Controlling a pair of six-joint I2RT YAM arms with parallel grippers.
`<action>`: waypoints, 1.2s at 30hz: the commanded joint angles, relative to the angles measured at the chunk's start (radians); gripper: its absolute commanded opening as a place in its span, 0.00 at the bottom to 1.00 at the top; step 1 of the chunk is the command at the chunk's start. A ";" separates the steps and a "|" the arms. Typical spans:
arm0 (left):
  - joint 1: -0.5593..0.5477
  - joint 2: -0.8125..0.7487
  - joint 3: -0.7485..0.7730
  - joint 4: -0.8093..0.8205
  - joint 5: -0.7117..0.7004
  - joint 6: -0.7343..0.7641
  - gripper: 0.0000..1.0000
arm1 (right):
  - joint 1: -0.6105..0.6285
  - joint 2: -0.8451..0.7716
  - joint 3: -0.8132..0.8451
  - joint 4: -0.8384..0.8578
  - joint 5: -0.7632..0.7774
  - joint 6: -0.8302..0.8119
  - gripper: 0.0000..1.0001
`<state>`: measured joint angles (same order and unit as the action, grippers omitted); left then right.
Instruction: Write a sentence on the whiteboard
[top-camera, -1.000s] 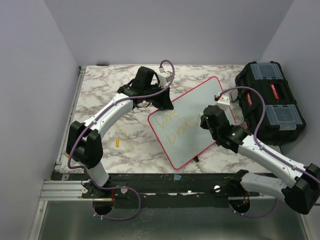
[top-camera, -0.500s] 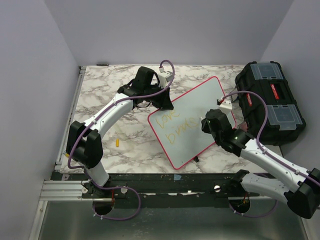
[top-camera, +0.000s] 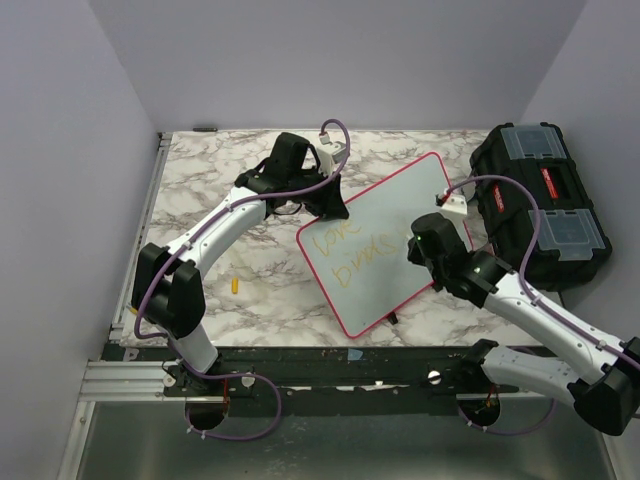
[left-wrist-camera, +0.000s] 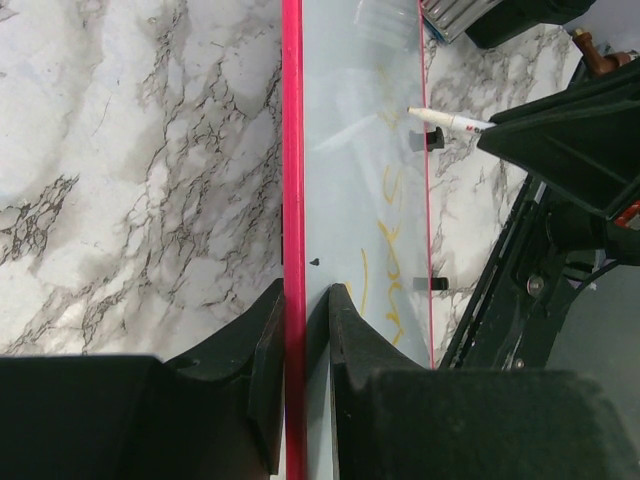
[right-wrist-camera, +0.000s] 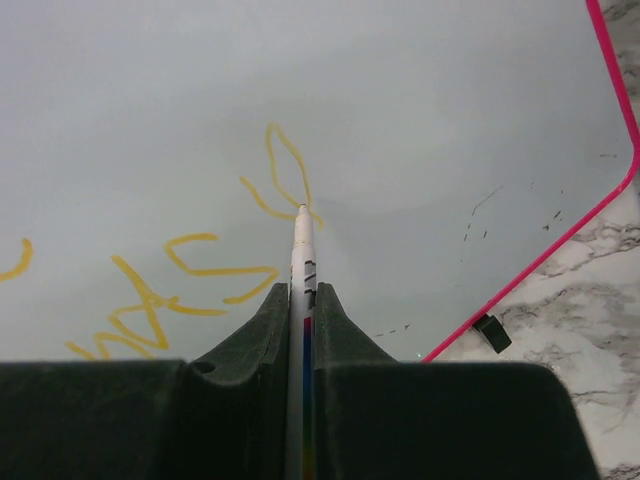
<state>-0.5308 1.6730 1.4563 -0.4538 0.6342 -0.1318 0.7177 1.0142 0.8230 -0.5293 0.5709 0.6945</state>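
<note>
The whiteboard (top-camera: 385, 240), white with a pink-red rim, lies tilted on the marble table. The sentence (top-camera: 350, 250) is yellow-orange writing in two lines; its strokes also show in the right wrist view (right-wrist-camera: 190, 280). My left gripper (top-camera: 330, 205) is shut on the board's far-left rim (left-wrist-camera: 292, 200), one jaw on each side. My right gripper (top-camera: 425, 240) is over the board's right part, shut on a white marker (right-wrist-camera: 300, 260). The marker's tip touches the board at the end of a yellow loop (right-wrist-camera: 285, 175). The marker also shows in the left wrist view (left-wrist-camera: 450, 120).
A black toolbox (top-camera: 540, 205) with clear lid compartments stands right of the board. A small yellow cap (top-camera: 234, 284) lies on the marble left of the board. A black clip (right-wrist-camera: 490, 332) sits at the board's edge. Purple walls enclose the table.
My right gripper has shifted slightly right and toward the near side along the second line, adding strokes. The left gripper and the board have not moved.
</note>
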 joint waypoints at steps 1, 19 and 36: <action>-0.017 -0.030 -0.011 0.008 -0.021 0.097 0.00 | -0.009 -0.003 0.079 0.000 0.061 -0.059 0.01; -0.017 -0.037 -0.012 0.008 -0.017 0.097 0.00 | -0.330 0.052 0.102 0.163 -0.349 -0.103 0.01; -0.017 -0.044 -0.016 0.010 -0.021 0.097 0.00 | -0.408 0.081 0.053 0.209 -0.453 -0.095 0.01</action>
<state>-0.5327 1.6672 1.4563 -0.4541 0.6357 -0.1318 0.3199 1.0866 0.8974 -0.3397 0.1562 0.6014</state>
